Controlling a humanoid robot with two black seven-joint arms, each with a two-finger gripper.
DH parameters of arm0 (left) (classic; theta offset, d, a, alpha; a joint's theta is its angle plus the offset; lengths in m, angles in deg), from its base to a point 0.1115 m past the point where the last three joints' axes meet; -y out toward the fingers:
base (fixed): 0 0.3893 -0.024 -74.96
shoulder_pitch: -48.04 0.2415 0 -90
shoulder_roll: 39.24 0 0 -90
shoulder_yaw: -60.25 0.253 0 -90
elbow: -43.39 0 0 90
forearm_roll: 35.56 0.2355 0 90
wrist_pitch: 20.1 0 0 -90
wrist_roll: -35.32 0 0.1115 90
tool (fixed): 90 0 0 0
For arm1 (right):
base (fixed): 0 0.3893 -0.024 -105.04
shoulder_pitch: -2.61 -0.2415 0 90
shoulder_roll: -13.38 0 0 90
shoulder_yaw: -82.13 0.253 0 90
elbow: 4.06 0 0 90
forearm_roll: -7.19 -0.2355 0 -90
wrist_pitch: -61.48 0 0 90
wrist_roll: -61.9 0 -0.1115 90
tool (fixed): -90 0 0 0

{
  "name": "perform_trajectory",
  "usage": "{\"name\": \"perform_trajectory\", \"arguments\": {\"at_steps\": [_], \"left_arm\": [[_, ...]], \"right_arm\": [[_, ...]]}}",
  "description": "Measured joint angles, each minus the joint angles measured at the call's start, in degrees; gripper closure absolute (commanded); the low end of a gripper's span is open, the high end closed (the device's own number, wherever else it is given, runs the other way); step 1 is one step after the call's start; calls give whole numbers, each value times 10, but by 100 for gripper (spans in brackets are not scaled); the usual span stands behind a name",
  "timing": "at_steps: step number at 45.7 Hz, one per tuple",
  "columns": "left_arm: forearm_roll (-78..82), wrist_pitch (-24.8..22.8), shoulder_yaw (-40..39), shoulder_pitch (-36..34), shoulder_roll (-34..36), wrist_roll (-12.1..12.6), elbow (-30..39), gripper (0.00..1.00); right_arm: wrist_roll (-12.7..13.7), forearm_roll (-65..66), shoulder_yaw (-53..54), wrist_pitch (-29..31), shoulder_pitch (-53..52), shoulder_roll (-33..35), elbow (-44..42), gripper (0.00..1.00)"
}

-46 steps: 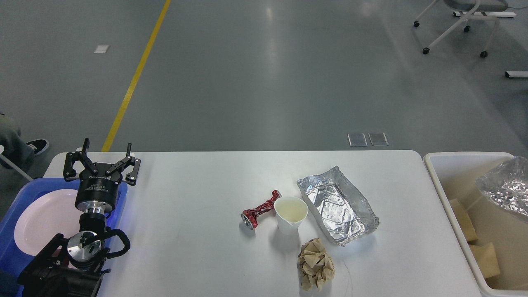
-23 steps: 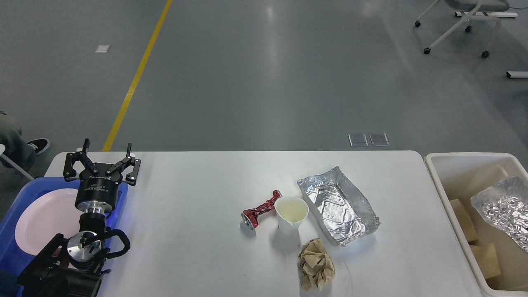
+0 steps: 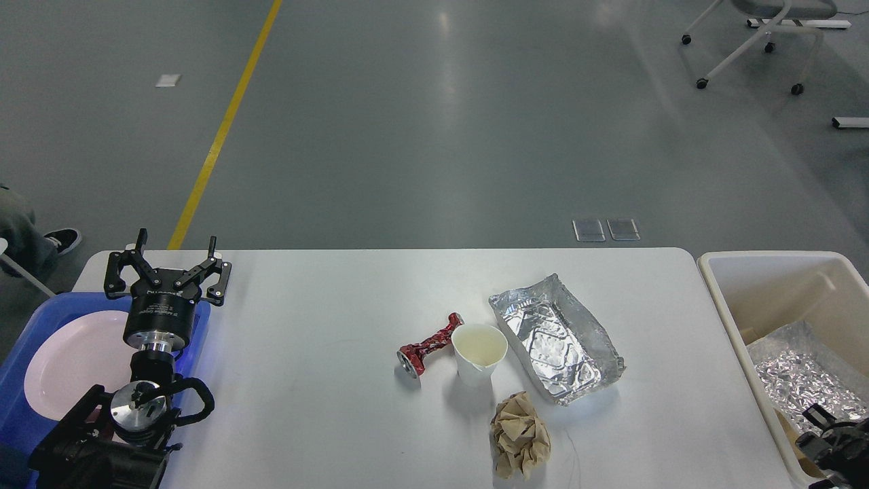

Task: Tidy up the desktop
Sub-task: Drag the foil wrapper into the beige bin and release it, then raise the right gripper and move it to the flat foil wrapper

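The white desktop point(image 3: 326, 305) carries a crushed red can point(image 3: 429, 348), a white paper cup point(image 3: 478, 353), an open foil tray point(image 3: 555, 339) and a crumpled brown paper ball point(image 3: 519, 435), all grouped right of centre. My left gripper point(image 3: 176, 252) is open and empty at the far left corner, above the edge of a blue tray point(image 3: 20, 414). My right gripper point(image 3: 831, 438) shows only as a dark shape at the lower right, over the beige bin point(image 3: 719, 285). Its fingers cannot be told apart.
The blue tray holds a white plate point(image 3: 75, 360). A second crumpled foil tray point(image 3: 798, 380) lies inside the beige bin. Beyond the table is grey floor with a yellow line point(image 3: 224, 129) and a wheeled chair point(image 3: 753, 41).
The crumpled foil tray has dropped from above the bin to lie inside it. My right gripper has come into view at the lower right. The left arm has not moved.
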Motion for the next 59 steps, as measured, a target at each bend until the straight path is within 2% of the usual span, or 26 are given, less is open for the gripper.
{"name": "perform_trajectory", "arguments": {"at_steps": [5, 6, 9, 11, 12, 17, 29, 37, 44, 50, 54, 59], "left_arm": [[0, 0, 0, 0, 0, 0, 0, 4], [0, 0, 0, 0, 0, 0, 0, 4], [0, 0, 0, 0, 0, 0, 0, 4], [0, 0, 0, 0, 0, 0, 0, 4], [0, 0, 0, -1, 0, 0, 0, 4], [0, 0, 0, -1, 0, 0, 0, 4], [0, 0, 0, -1, 0, 0, 0, 4], [0, 0, 0, -1, 0, 0, 0, 4], [0, 0, 0, 0, 0, 0, 0, 4], [0, 0, 0, 0, 0, 0, 0, 4], [0, 0, 0, 0, 0, 0, 0, 4], [0, 0, 0, -1, 0, 0, 0, 4]], "right_arm": [[3, 0, 5, -1, 0, -1, 0, 100], [3, 0, 5, -2, 0, -1, 0, 88], [3, 1, 5, -3, 0, -1, 0, 40], [3, 1, 5, -6, 0, -1, 0, 16], [3, 1, 5, -9, 0, -1, 0, 10], [2, 2, 1, -32, 0, 1, 1, 0], [0, 10, 0, -38, -6, 6, 16, 0], [2, 46, -6, 24, -73, 50, 76, 0], [6, 153, -10, 111, -187, 112, 197, 0], [24, 237, -33, 137, -296, 165, 332, 0], [50, 263, -107, 168, -419, 186, 444, 0], [58, 263, -197, 237, -545, 161, 524, 0]]}}
